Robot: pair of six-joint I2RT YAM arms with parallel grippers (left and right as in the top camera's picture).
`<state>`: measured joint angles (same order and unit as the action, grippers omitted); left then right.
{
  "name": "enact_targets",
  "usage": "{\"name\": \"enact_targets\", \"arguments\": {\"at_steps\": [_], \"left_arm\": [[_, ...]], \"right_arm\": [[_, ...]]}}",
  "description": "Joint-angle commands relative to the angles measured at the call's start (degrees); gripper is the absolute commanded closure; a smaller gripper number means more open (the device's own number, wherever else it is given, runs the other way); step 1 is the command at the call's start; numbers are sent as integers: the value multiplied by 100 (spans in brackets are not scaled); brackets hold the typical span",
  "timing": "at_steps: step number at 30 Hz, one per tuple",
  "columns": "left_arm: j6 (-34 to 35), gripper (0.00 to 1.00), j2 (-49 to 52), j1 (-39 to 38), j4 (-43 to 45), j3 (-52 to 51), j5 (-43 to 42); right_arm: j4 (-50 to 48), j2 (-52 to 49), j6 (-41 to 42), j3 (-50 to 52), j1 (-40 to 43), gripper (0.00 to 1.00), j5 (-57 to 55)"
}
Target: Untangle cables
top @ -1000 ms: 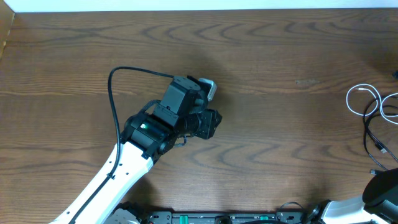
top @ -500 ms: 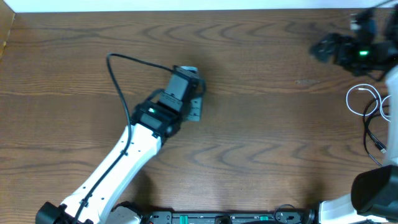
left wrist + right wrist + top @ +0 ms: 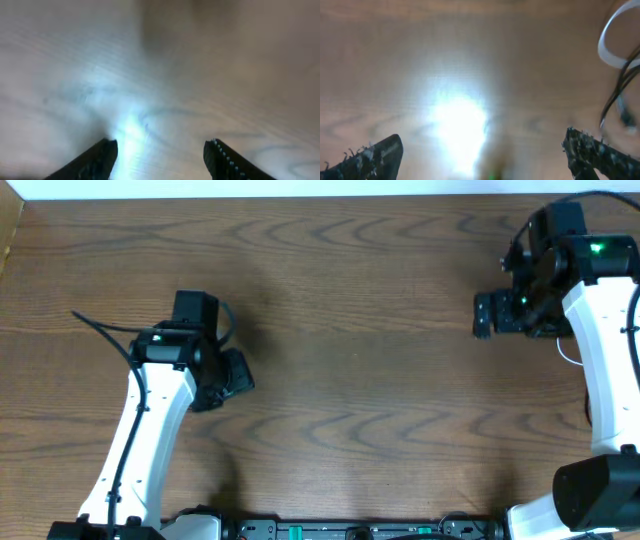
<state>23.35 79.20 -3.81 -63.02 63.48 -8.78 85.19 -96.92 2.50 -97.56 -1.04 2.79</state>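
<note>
- The brown wooden table [image 3: 380,380] fills nearly the whole overhead view, its grain running left to right, with a pale strip along the top edge of the frame.
- The right arm [image 3: 600,350] stands along the right edge of the overhead view. Its white link runs up from the lower right corner to a black wrist in the upper right, where a small green light glows.
- The left arm [image 3: 150,430] rises from the bottom left of that view, its white link slanting up to a black wrist left of centre.
- A thick black wire [image 3: 100,330] sticks out from the left arm's wrist toward the left edge of the frame.
- The right gripper [image 3: 482,136] has its fingers spread wide, one in each lower corner of the right wrist view. Only bare, brightly lit wood lies between them, and it grasps nothing.
- The left gripper [image 3: 161,145] is released too. Its two dark fingers stand apart at the bottom of the left wrist view, over bare wood with a glare patch.
- The white cable [image 3: 607,45] curves as a loop in the upper right corner of the right wrist view, out of focus.
- The black cable [image 3: 620,85] trails down just below and across that loop, at the right edge of the same view. Both cables lie well off to the side of the right gripper's fingers. From overhead the right arm hides nearly all of them.
</note>
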Motion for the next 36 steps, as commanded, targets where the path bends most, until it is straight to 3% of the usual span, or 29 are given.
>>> {"name": "enact_targets", "arguments": {"at_steps": [1, 7, 15, 18, 22, 24, 25, 30, 36], "left_arm": [[-13, 39, -24, 24, -354, 55, -111], [-278, 39, -190, 13, -570, 50, -205], [-468, 38, -1113, 9, -468, -153, -216], [-737, 37, -2006, 9, 39, -496, -216], [-1145, 21, -3298, 9, 555, -887, -214], [-1172, 17, -3919, 9, 695, -1032, -216], [-1169, 1, -4317, 11, 756, -1119, -216], [-1172, 2, -5359, 11, 802, -1211, -219], [-1172, 2, -5471, 11, 588, -1211, -219]], "right_arm": [[404, 28, -85, 105, 111, 1, 234], [415, 212, -225, 804, 109, 1, 229], [-994, 1134, 70, 2684, 107, 1, 232], [-1707, 1910, 216, 3300, 94, 1, 232], [-2271, 3307, 238, 3888, 94, 1, 68], [-2417, 3899, 240, 4052, 94, 1, -87], [-2535, 4419, 238, 4170, 96, 1, -120], [-2669, 6144, 236, 4297, 96, 1, -114], [-2374, 7014, 236, 4297, 96, 1, -114]]}}
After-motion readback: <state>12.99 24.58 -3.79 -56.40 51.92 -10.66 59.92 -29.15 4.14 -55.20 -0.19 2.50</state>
